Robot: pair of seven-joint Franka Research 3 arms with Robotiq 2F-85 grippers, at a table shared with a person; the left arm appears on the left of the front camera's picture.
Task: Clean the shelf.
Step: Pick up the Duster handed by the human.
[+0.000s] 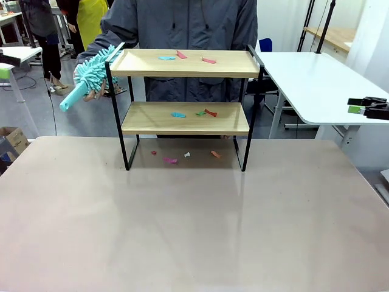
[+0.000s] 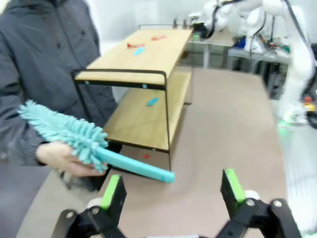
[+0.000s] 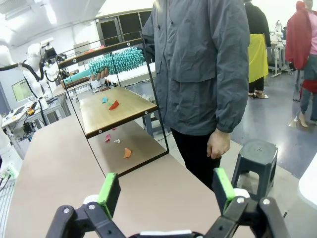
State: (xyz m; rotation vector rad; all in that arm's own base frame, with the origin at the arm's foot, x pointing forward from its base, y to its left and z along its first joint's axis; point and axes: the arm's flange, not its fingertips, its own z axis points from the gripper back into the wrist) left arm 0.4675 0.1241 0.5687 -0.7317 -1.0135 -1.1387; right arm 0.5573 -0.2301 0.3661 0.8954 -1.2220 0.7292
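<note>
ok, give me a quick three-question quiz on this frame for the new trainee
1. True or false: the left gripper and the right gripper are both open and empty.
2. Around the shelf, the paper scraps lie on: A) top board only; B) both boards and the table beneath; C) lower board only.
3. What holds the teal duster?
Key: 1 true; 2 B; 3 the person's hand.

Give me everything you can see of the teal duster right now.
The duster is teal: a fluffy chenille-like head on a smooth, plastic-looking handle. The person's hand grips it where head meets handle; nothing else touches it. It is held in the air, tilted, head up by the top left corner of the shelf, handle slanting down and away, clear of the frame.
</note>
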